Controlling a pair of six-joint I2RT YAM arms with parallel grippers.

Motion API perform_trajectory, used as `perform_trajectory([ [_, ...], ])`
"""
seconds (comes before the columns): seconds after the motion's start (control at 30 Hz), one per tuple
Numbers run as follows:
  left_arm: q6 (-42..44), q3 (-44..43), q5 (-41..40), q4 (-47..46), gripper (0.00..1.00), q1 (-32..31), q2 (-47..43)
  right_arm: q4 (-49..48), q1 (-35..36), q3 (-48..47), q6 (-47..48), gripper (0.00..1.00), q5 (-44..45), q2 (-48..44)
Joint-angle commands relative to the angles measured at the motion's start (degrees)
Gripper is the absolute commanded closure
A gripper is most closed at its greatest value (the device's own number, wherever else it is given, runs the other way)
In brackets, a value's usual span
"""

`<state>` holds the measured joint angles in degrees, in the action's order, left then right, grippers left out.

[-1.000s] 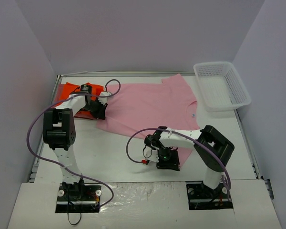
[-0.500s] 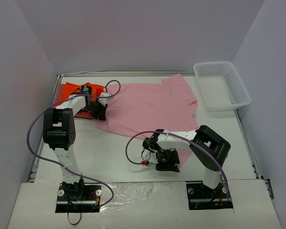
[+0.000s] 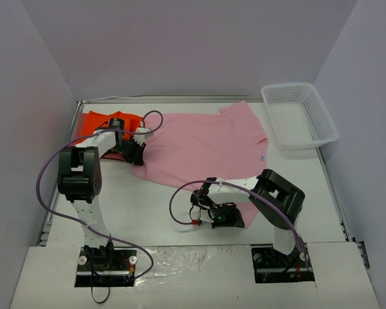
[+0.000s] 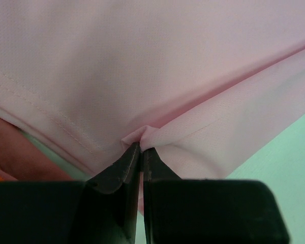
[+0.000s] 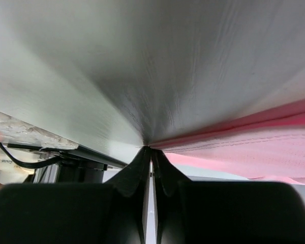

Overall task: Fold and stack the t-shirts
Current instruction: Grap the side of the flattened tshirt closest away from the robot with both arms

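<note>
White surface (image 3: pixel 148 199) carries a light pink t-shirt (image 3: pixel 206 145) spread flat, with an orange t-shirt (image 3: pixel 90 121) at its left. The left tool (image 4: pixel 141 148) stays clenched on the pink hem. The right tool (image 5: pixel 150 151) has just snapped closed, apparently on the near edge, so a fold can likely begin.

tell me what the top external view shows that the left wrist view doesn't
Only the top external: the white basket at the far right, and the right gripper low at the near edge of the pink t-shirt, whose whole spread shape shows. Only the left wrist: the hem stitching, and a small fold of cloth bunched at the closed fingertips. Both: that pink t-shirt and the left gripper pinching its edge.
</note>
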<state>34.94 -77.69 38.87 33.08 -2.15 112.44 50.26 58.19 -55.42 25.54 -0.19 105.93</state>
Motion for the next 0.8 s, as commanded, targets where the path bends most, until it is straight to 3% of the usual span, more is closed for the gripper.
perform_trajectory([
  [0.0, 1.1, 0.35, 1.82, 0.67, 0.98, 0.48, -3.46, -0.78, 0.52, -0.39, -0.75, 1.0, -0.96, 0.86],
  [0.33, 2.76, 3.33, 2.0, 1.81, 0.97, 0.48, -9.16, 2.21, -0.27, -0.65, -0.14, 1.0, -1.39, -6.16],
  [0.53, 6.36, 9.74, 2.44, 5.33, 0.98, -1.01, -18.38, 10.37, -8.52, -6.01, 3.37, 1.0, -6.49, -13.81],
  [0.77, 9.53, 19.06, -0.99, 6.56, 0.98, -3.29, -29.54, 16.27, -12.4, -7.51, 6.28, 1.0, -8.25, -19.53],
])
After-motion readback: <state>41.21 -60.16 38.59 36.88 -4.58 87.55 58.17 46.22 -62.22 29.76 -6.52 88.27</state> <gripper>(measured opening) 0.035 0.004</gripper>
